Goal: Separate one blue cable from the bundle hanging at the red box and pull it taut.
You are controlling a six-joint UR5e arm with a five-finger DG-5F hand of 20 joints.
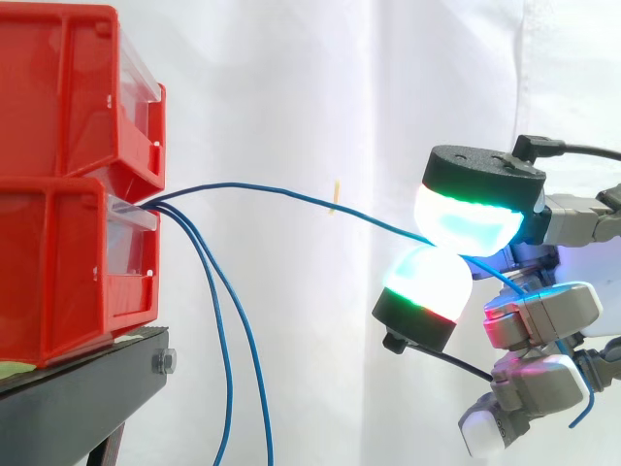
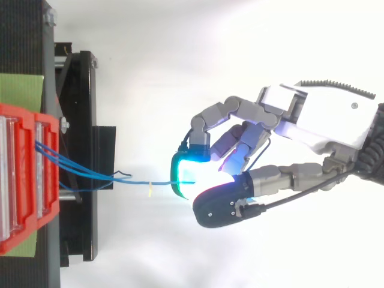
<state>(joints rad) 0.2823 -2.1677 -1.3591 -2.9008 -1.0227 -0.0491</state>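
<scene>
While the hand (image 1: 539, 316) is pinching 1 blue cable (image 1: 272, 191) between 2 of its glowing fingertips (image 1: 466, 218), with the pads closing on it from above and below in the side view, the remaining fingers are curling loosely beneath the pinch and appear to be holding nothing. Out beyond the fingertips, the cable is running in a shallow arc to the front of the lower red bin (image 1: 58, 272), carrying a small yellow tag (image 1: 336, 194) partway along, and its free tail is trailing out behind the fingers toward the wrist. Below and well ahead of the fingers, the other 2 blue cables (image 1: 254, 354) are hanging down from the same bin, well apart from the pinched one, so the separating is looking done and the tightening is looking unfinished, since the span is bowing slightly. Trouble is likeliest at the grip: the cable is thin and the pads are rounded, so a harder pull risks sliding it out through the fingertips, while pulling too far risks yanking it from the bin or dragging the bin along its black stand (image 1: 78, 388)
</scene>
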